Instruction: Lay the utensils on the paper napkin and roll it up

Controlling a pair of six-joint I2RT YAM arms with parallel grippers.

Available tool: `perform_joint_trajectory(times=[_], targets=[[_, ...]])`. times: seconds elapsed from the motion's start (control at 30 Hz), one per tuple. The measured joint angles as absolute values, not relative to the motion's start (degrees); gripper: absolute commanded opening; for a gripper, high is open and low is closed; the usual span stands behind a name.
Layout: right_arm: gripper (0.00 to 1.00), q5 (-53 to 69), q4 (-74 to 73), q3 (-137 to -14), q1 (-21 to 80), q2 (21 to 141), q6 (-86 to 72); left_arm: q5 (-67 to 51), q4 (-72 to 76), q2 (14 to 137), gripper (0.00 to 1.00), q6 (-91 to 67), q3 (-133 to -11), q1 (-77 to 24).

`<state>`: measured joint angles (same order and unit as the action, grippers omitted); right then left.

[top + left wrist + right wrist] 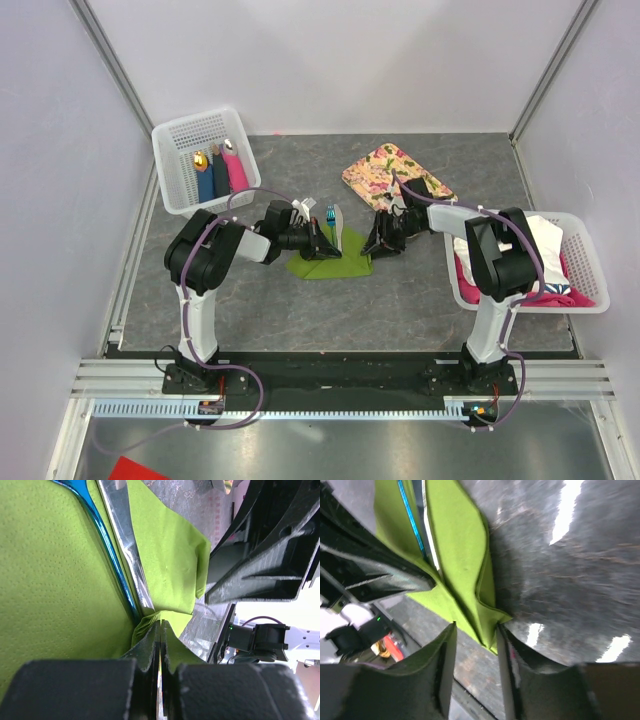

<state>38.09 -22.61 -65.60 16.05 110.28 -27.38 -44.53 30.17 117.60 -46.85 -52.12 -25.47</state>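
Observation:
The olive-green paper napkin (330, 264) lies mid-table, partly folded over the utensils. A bright blue utensil (107, 545) and a silvery one (125, 540) lie side by side in the crease, their ends sticking out at the far side (333, 216). My left gripper (160, 622) is shut, pinching a bunched edge of the napkin (50, 580) near the utensils' near ends. My right gripper (476, 626) stands open around a folded corner of the napkin (460, 555), and its right finger (507, 650) touches that corner. The two grippers face each other across the napkin (325, 245) (380, 243).
A white basket (195, 125) at the back left holds dark blue and pink bundles with a gold piece. A pink-flowered tray (375, 170) lies behind the right gripper. Another white basket (530, 305) with white and pink cloths stands at the right.

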Motion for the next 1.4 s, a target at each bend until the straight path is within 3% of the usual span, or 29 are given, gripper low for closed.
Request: perform_joint_trajectory(times=[0.03, 0.1, 0.2, 0.23, 0.27, 0.87, 1.4], targets=[[0.32, 37.0, -22.5, -65.6, 16.0, 110.0, -27.4, -44.5, 30.1, 117.6, 0.02, -46.9, -52.2, -25.5], [0.29, 35.5, -22.5, -65.6, 15.8, 109.9, -27.2, -44.5, 30.1, 117.6, 0.02, -46.9, -52.2, -25.5], [0.16, 34.3, -22.8, -65.6, 15.7, 109.9, -26.9, -44.5, 30.1, 117.6, 0.02, -46.9, -52.2, -25.5], [0.05, 34.1, -22.9, -65.6, 15.6, 109.8, -26.7, -44.5, 30.1, 117.6, 0.02, -46.9, -52.2, -25.5], [0.01, 34.0, -22.9, -65.6, 15.6, 109.8, -26.5, -44.5, 30.1, 117.6, 0.02, -46.9, -52.2, -25.5], [0.00, 44.1, -13.0, -65.6, 18.4, 109.8, -38.0, -44.2, 30.1, 117.6, 0.02, -46.9, -52.3, -25.5], [0.00, 44.9, -7.3, -63.7, 20.9, 114.1, -42.3, -44.1, 29.5, 117.6, 0.02, -46.8, -52.6, -25.5]])
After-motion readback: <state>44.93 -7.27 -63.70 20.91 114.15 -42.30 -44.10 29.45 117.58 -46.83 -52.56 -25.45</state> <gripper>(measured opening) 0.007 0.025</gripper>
